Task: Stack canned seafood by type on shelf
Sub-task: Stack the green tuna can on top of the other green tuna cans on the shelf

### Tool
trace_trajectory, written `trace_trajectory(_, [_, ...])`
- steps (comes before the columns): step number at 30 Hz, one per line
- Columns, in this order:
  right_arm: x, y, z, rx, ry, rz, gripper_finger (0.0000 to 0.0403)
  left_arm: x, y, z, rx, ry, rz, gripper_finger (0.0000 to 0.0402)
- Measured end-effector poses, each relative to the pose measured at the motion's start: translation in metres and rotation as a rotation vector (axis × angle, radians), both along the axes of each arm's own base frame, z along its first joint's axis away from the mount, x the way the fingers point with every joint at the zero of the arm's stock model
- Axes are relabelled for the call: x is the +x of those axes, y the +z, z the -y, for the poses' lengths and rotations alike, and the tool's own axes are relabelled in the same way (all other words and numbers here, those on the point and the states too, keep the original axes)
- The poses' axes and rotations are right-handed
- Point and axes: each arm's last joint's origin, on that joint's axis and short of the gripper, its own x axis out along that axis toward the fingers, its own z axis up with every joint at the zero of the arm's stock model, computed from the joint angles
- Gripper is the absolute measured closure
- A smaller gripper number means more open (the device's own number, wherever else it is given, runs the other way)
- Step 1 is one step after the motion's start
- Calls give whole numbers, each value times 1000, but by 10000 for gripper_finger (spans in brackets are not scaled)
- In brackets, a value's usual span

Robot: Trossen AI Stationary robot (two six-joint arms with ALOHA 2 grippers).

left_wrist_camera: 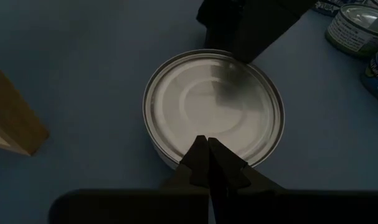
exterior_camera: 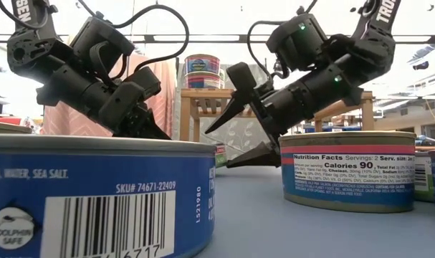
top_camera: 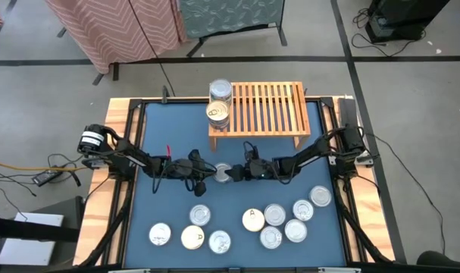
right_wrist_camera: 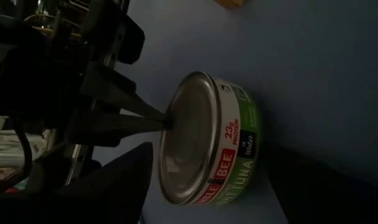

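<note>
High: silver-topped flat round tin (top_camera: 223, 174) mid-table on blue mat, between left gripper (top_camera: 206, 179) and right gripper (top_camera: 237, 174); two tins stacked on light-wood slatted shelf (top_camera: 266, 108).
Low: right fingers spread wide.
Left wrist: clenched fingertips (left_wrist_camera: 207, 152) touching tin rim.
Right wrist: jaws straddle green-labelled tin, released.

We see a grey floor (top_camera: 411, 68) crossed with dark tape lines (top_camera: 349, 53). Behind the table there's a pink zigzag-patterned cloth (top_camera: 108, 26) hanging next to a teal patterned panel (top_camera: 230, 15) on dark legs. Some cables (top_camera: 32, 171) trail on the floor at one side. Bright windows (exterior_camera: 418, 79) light up the room past the table.
</note>
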Motion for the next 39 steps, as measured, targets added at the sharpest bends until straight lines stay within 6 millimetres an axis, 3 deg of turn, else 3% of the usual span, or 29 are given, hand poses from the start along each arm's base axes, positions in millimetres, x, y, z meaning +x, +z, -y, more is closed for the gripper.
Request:
trace_trajectory(18, [15,6,5,-83,119,-55,153,-1,-1,0,17,-2,-4,401])
trace_trajectory(21, [15,6,7,-86,122,-55,193,-1,0,0,20,-5,-3,401])
trace_trajectory(26, [16,9,8,-65,105,-36,297,-1,0,0,14,-16,-2,401])
trace_trajectory(34, [16,12,7,-50,132,-22,298,-1,10,0,-29,-13,38,395])
trace_trajectory(39, [13,32,0,-34,174,8,298,-8,39,0,-58,-11,116,394])
